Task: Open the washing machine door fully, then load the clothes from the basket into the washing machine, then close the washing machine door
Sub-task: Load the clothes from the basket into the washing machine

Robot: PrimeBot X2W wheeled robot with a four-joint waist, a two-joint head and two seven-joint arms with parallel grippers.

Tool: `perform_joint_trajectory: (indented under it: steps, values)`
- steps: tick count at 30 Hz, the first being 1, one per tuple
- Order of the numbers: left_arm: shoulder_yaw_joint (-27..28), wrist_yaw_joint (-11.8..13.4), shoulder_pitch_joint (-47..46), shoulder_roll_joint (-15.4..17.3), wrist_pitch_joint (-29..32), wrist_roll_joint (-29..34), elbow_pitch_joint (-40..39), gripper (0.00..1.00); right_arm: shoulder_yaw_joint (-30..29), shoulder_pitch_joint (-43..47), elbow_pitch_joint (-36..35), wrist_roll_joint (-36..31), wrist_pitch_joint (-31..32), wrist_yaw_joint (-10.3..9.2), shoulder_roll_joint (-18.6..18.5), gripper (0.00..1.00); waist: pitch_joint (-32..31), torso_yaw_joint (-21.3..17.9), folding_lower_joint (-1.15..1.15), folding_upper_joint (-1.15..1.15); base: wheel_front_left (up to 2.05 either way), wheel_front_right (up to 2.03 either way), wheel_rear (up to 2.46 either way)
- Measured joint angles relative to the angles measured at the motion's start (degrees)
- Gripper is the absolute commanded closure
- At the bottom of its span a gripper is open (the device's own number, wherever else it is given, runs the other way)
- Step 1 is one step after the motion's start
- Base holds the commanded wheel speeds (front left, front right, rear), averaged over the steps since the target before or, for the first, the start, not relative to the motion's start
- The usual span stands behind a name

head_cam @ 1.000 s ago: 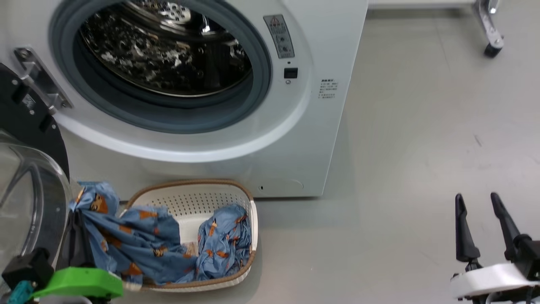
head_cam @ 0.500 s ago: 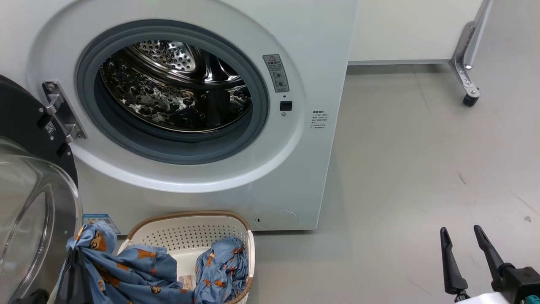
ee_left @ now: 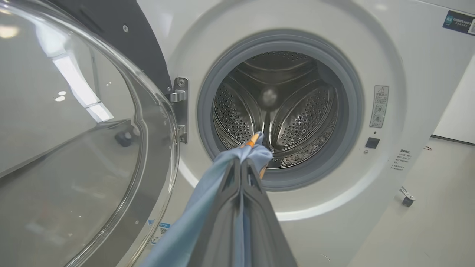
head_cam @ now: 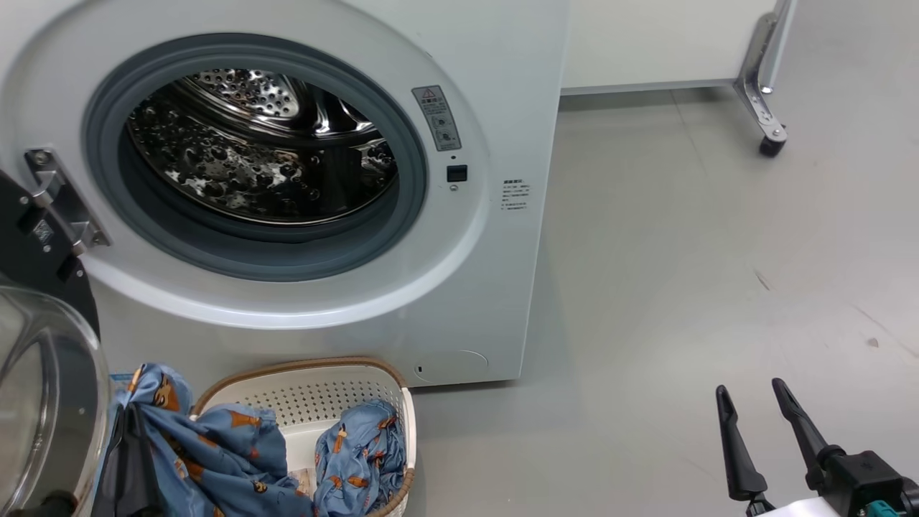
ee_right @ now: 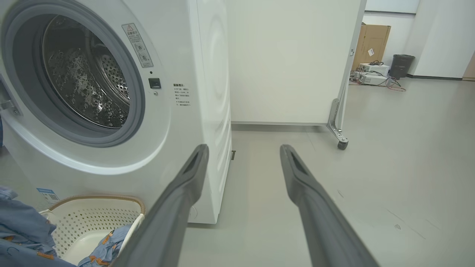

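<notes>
The white washing machine (head_cam: pixel 502 57) stands with its steel drum (head_cam: pixel 251 158) bare; its door (head_cam: pixel 36 388) hangs swung out at the left, glass bowl (ee_left: pixel 74 129) towards me. My left gripper (ee_left: pixel 243 163) is shut on a blue printed piece of the clothes (head_cam: pixel 154 391), lifted above the basket's left end and trailing down into it; its tips face the drum (ee_left: pixel 278 107) mouth. The cream basket (head_cam: pixel 337 402) on the floor below the machine holds another blue bundle (head_cam: pixel 359 452). My right gripper (head_cam: pixel 750 398) stands open and empty over the floor at the lower right.
Grey floor (head_cam: pixel 682 273) spreads to the right of the machine. A white panel on a castor foot (head_cam: pixel 770 143) stands behind it. Far back in the right wrist view are a cardboard box (ee_right: pixel 371 40), a dark bin (ee_right: pixel 402 65) and cables on the floor.
The camera has tilted up and turned, so the machine sits lower and further left in view. The left gripper still holds the blue cloth lifted; the right gripper stays open.
</notes>
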Motion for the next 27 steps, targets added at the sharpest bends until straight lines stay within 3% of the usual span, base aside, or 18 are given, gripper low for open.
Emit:
perform_joint_trajectory:
  steps: [7, 14, 23, 27]
  values:
    - [-1.26, 0.03, -2.98, 0.05, 1.8, -0.15, -1.99, 1.0, 2.18, -1.29, -1.01, 0.07, 0.0, 0.0, 0.7, 0.0, 1.85, -2.39, 0.0, 0.0, 0.0, 0.0, 0.0]
    - [1.09, 1.53, -10.89, 1.44, 4.79, -0.77, -2.99, 1.0, 3.39, -3.33, -2.03, 0.55, 0.0, 0.0, 1.46, 0.0, 5.24, -6.34, 0.0, 0.0, 0.0, 0.0, 0.0]
    - [4.59, 3.63, -22.52, 7.02, 9.46, -0.74, -0.8, 1.0, 5.06, -4.33, -2.29, 1.15, 0.0, 0.0, 2.37, 0.0, 11.24, -12.34, 0.0, 0.0, 0.0, 0.0, 0.0]
    - [7.12, 4.47, -28.66, 11.54, 12.29, -0.16, 2.57, 1.0, 6.53, -5.31, -2.3, 2.13, 0.0, 0.0, 2.49, 0.0, 14.95, -15.97, 0.0, 0.0, 0.0, 0.0, 0.0]
